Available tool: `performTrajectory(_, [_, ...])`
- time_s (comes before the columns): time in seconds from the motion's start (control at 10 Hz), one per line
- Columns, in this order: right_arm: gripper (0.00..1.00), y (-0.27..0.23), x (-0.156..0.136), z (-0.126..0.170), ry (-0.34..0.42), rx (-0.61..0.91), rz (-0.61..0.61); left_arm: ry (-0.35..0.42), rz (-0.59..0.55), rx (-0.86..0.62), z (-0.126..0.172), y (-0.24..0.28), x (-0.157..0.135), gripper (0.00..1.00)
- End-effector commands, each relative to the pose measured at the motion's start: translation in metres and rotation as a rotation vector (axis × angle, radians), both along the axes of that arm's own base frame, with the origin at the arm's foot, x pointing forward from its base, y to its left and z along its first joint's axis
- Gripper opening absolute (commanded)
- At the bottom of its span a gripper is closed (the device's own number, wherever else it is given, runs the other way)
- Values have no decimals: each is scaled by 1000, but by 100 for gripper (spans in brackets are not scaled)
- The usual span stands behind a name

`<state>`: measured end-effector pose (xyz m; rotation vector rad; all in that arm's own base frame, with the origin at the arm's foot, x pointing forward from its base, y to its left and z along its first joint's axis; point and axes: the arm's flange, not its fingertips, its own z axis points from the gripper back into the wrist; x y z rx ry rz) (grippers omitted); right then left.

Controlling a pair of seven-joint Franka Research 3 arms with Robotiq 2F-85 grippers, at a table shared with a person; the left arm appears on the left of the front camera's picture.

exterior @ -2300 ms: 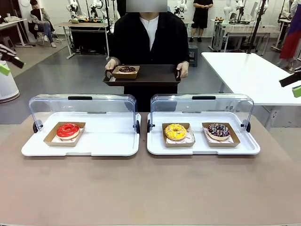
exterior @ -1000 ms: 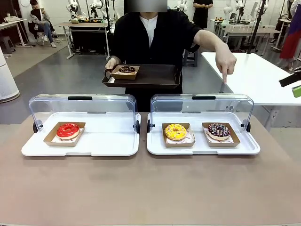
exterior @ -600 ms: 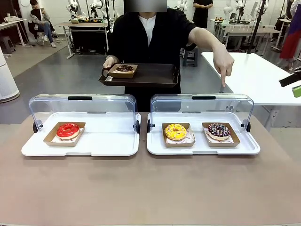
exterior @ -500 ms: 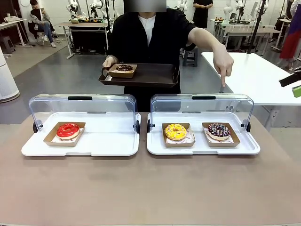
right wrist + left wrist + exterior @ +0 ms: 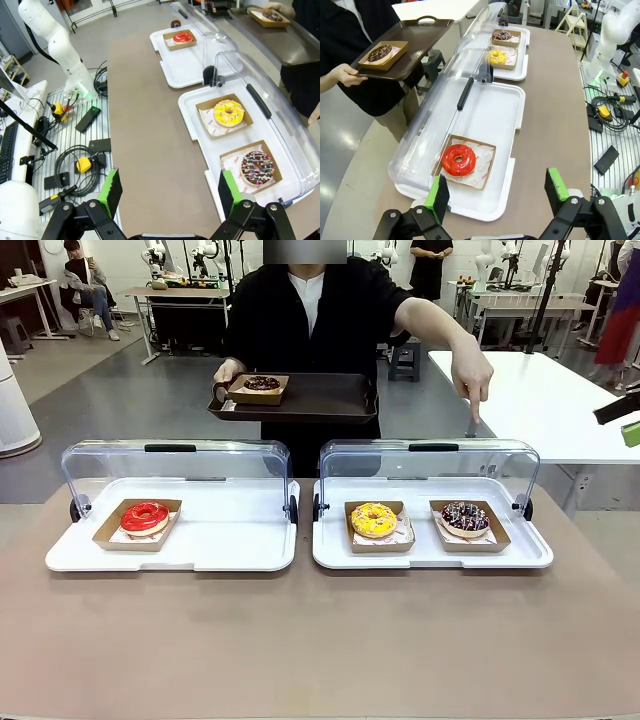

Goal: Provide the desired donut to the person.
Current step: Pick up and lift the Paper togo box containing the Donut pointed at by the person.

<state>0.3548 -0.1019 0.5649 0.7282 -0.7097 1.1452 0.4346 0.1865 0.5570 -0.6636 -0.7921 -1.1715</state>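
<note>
STEP: choice indicated; person's hand (image 5: 472, 375) points toward sprinkled donut (image 5: 465, 517), right of yellow donut (image 5: 374, 520) | left pincer (image 5: 497, 190), right pincer (image 5: 170, 192): wide, empty | NEXT: right pincer should grip its box (image 5: 497, 536).

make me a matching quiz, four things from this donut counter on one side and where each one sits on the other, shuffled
1 red donut
2 yellow donut
3 sprinkled chocolate donut
4 dark serving tray

a held up by the person's hand
b right white tray, right-hand box
c left white tray, on its own
d right white tray, left-hand box

Pairs: 1-c, 2-d, 3-b, 4-a
</note>
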Motion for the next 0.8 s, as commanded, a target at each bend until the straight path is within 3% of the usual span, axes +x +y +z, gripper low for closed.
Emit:
performTrajectory(0.0, [100,1,1,1,-15,21,10,-3,4,2,1,1,-1,100])
performTrajectory(0.7, [100,1,1,1,-15,21,10,-3,4,2,1,1,-1,100])
